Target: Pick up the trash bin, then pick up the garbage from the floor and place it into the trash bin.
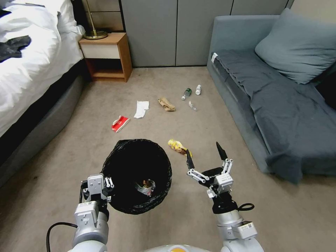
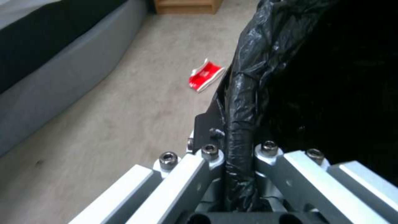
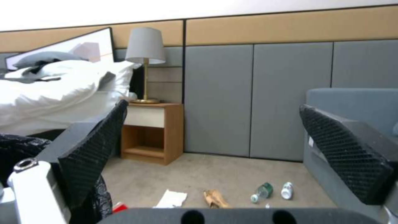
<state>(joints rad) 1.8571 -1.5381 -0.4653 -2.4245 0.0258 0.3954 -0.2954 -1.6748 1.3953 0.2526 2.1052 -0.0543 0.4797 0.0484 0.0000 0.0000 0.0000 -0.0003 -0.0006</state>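
Left gripper (image 1: 105, 187): jaws closed, arm extended forward and low. Right gripper (image 1: 205, 154): fingers (image 3: 93, 149) spread wide apart, pointing forward, wrist raised.

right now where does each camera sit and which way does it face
Head view: high on the robot, looking down at the floor litter; both arms show, left pincer clamped on the trash bin rim, right pincer open near the yellow wrapper.
Left wrist view: behind the left pincer, looking along the trash bin rim toward the red packet.
Right wrist view: low, between the open fingers, facing the nightstand and wall.
Shared: head and left wrist views both show the red packet.
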